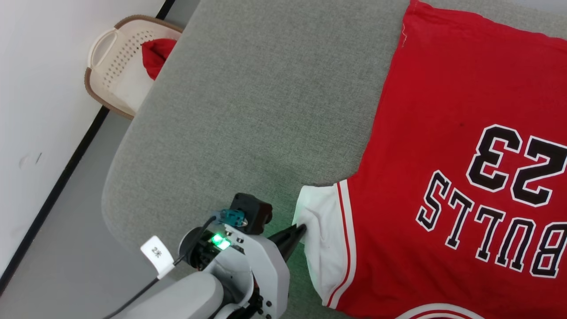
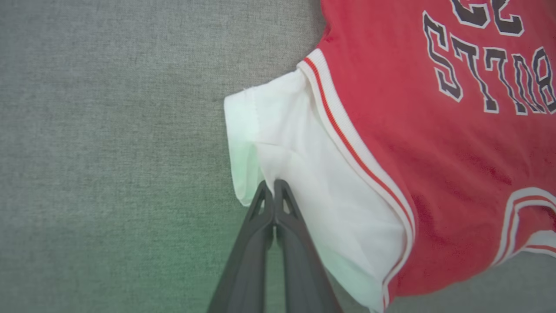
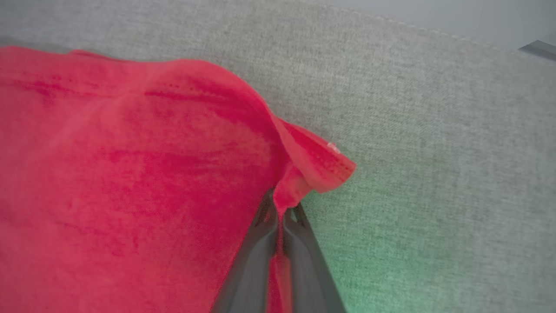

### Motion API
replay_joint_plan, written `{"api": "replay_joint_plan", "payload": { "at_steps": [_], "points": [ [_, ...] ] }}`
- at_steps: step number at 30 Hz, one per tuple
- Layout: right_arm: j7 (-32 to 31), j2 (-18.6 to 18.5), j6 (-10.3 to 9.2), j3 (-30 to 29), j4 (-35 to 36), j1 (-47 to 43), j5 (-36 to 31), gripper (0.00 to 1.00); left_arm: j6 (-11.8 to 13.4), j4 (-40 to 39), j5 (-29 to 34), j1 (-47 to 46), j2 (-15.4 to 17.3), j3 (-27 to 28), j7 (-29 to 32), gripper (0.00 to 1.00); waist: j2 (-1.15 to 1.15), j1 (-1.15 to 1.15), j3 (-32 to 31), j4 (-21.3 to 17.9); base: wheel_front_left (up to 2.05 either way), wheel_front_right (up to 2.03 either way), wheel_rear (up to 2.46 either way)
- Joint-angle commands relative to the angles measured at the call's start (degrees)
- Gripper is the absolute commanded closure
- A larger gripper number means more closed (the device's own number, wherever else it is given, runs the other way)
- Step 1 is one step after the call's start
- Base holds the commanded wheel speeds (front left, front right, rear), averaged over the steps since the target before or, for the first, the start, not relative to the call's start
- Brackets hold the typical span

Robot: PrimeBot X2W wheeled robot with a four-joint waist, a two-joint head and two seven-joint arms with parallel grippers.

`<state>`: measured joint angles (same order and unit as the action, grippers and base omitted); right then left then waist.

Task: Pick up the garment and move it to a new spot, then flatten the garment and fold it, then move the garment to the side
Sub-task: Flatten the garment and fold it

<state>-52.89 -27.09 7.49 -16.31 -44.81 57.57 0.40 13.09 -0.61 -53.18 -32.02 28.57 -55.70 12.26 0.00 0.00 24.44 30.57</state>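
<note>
My left jaws are closed, the two dark fingers (image 2: 254, 243) pressed tip to tip on the outer end of the white sleeve (image 2: 304, 165), where the cloth puckers toward them. In the head view those fingers (image 1: 288, 241) reach from the pale wrist, with its green light (image 1: 219, 240), to the sleeve's (image 1: 323, 230) edge. My right jaws are closed on a red hem corner of the garment (image 3: 130, 174): a strip of red cloth runs between their fingers (image 3: 254, 261) and the corner curls over above the tips, near a stitched edge of the surface (image 3: 434, 108). The garment (image 1: 421, 110) is a red jersey lying front up and mostly flat on the grey fabric-covered surface (image 1: 266, 88), on its right-hand part. Its black, white-outlined "23" (image 1: 518, 164) and "BULLS" (image 1: 496, 230) read upside down from my head. White-and-red striped trim (image 2: 347, 134) borders the sleeve. The surface's left part, out to its rounded corner, is bare cloth. Beyond that left edge, on the grey floor (image 1: 66, 243), a pale laundry basket (image 1: 106, 57) stands against the white wall with a red cloth (image 1: 157, 53) inside.
</note>
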Motion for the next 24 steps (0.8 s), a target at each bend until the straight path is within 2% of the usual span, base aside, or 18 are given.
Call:
{"api": "replay_joint_plan", "payload": {
  "at_steps": [1, 6, 9, 13, 18, 24],
  "points": [
    [-0.63, 1.14, 0.01, -0.70, -1.78, -2.11, -1.13, 1.00, -0.36, 0.56, -0.21, -0.60, -0.24, 0.12, -0.25, 1.00, 0.00, 0.00, 0.21, -0.01, 0.00, 0.00, 0.00],
    [-1.46, 3.66, 0.02, -0.45, -0.35, -1.00, -1.01, 1.00, -0.34, 2.19, -0.80, -0.45, 0.30, 0.95, -0.88, 1.00, 0.00, 0.00, -0.71, -2.05, 0.00, 0.00, 0.00],
    [-1.95, 3.94, 0.02, 2.63, 1.83, -1.42, 1.18, 1.00, -0.08, 2.67, -0.85, -0.32, 1.15, 1.48, -1.22, 1.00, 0.00, 0.00, -1.85, -3.96, 0.00, 0.00, 0.00],
    [-2.64, 3.04, 0.02, 8.03, 6.56, -2.89, 7.50, 1.00, 0.55, 2.88, -1.33, 0.31, 2.60, 2.29, -1.34, 1.00, 0.00, 0.00, -3.68, -7.19, 0.00, 0.00, 0.00],
    [-5.24, 2.00, 0.01, 11.38, 15.81, -7.65, 18.93, 1.00, 1.45, 2.55, -1.81, 1.34, 4.41, 3.23, -1.31, 1.00, 0.00, 0.00, -5.97, -11.09, 0.00, 0.00, 0.00],
    [-7.67, -0.63, 0.01, 13.48, 31.07, -17.99, 27.59, 1.00, 3.28, 1.18, -2.47, 3.31, 7.31, 4.50, -1.45, 1.00, 0.00, 0.00, -8.29, -15.89, 0.00, 0.00, 0.00]
  ]
}}
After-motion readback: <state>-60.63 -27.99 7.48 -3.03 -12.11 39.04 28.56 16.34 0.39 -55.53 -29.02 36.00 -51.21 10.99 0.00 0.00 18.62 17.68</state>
